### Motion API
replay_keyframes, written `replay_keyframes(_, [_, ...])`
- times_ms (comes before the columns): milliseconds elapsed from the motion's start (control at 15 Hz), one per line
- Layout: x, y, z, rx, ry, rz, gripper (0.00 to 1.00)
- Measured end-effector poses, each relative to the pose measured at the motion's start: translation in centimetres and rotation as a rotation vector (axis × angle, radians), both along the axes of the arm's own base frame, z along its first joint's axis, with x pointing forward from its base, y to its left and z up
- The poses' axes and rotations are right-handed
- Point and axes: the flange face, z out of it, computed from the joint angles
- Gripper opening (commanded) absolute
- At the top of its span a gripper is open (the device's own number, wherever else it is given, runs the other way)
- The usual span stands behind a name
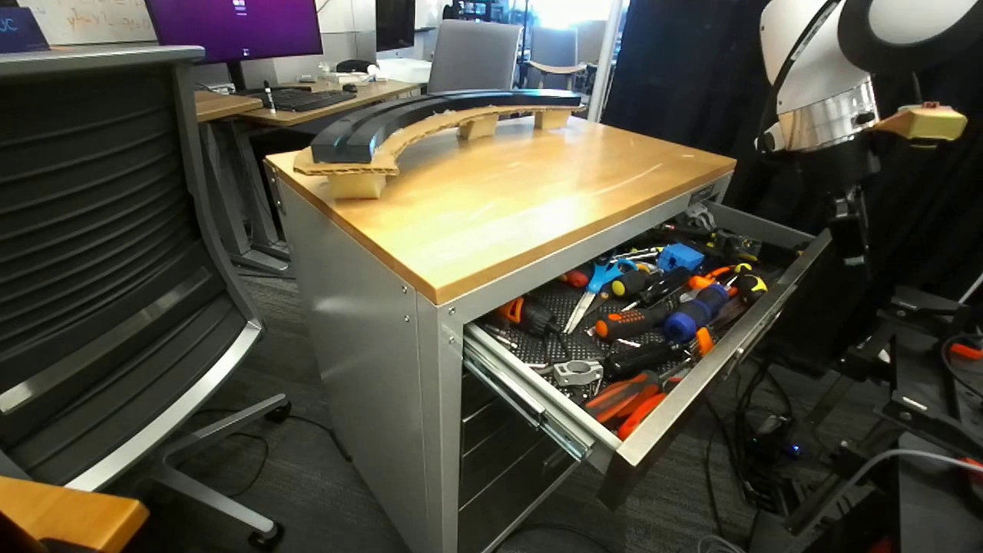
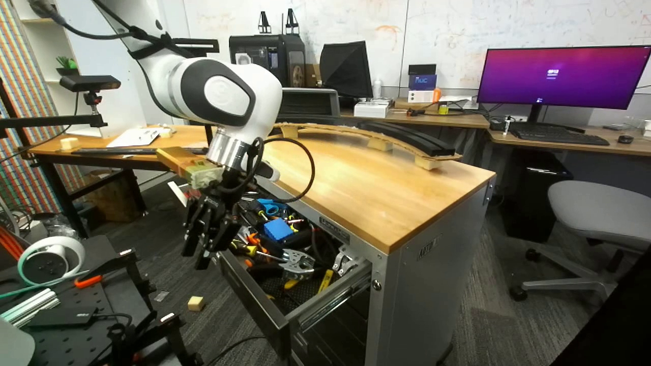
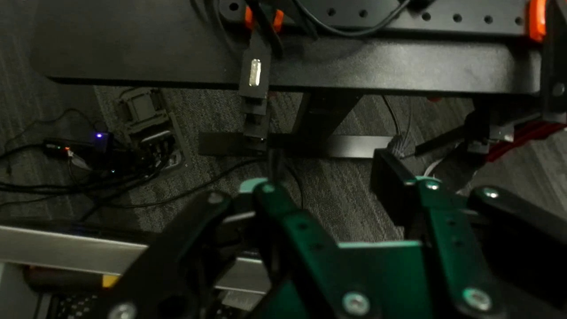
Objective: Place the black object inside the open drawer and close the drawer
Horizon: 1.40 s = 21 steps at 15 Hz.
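Our hand [image 3: 332,177] hangs spread, gripping nothing, outside the tool drawer [image 1: 691,388] at four o'clock in an exterior view, probably there to push it shut; the black object we can't pick out.

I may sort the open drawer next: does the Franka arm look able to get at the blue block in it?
Probably yes: the gripper hangs open past the drawer front, and nothing visibly covers the blue block from above, though surrounding tools may crowd the grip.
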Motion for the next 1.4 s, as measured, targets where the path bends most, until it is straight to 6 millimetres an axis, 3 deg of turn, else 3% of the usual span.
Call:
replay_keyframes(133, [0.4, -0.9, -1.2, 0.002, -0.024, -0.081, 0.05])
replay_keyframes(333, [1.9, -1.6, -2.9, -0.02, -0.028, -0.116, 0.01])
replay_keyframes(533, [3.7, -1.5, -3.7, -0.079, -0.004, -0.102, 0.04])
replay_keyframes(1000, [8.8, 2.0, -4.0, -0.32, -0.053, 0.078, 0.06])
replay_keyframes(1400, [13.6, 3.0, -4.4, -0.39, -0.121, 0.207, 0.07])
